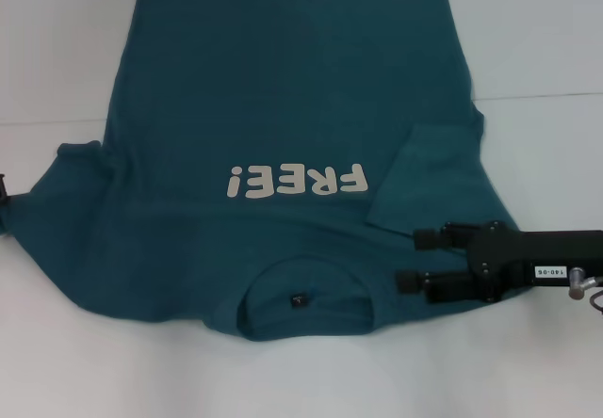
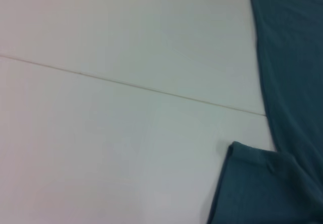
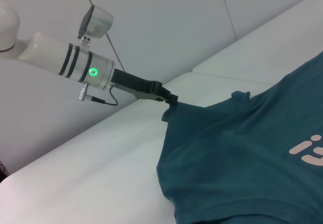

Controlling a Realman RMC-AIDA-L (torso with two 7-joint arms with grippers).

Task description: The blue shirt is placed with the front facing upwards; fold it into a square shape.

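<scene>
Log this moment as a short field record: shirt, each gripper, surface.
shirt: blue shirt lies front up on the table, collar toward the robot, white "FREE!" lettering showing
right sleeve side: folded in over the body
left gripper: left gripper at the shirt's left sleeve edge, shut on the cloth, lifting it slightly
right gripper: right gripper open, over the shirt's shoulder beside the collar
surface: white table

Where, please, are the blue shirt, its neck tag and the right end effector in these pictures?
blue shirt (image 1: 283, 88): head view, plain cloth of the body.
neck tag (image 1: 301, 298): head view, small dark tag inside the collar.
right end effector (image 1: 416, 260): head view, midway between its two black fingertips, over the shirt's shoulder.
</scene>
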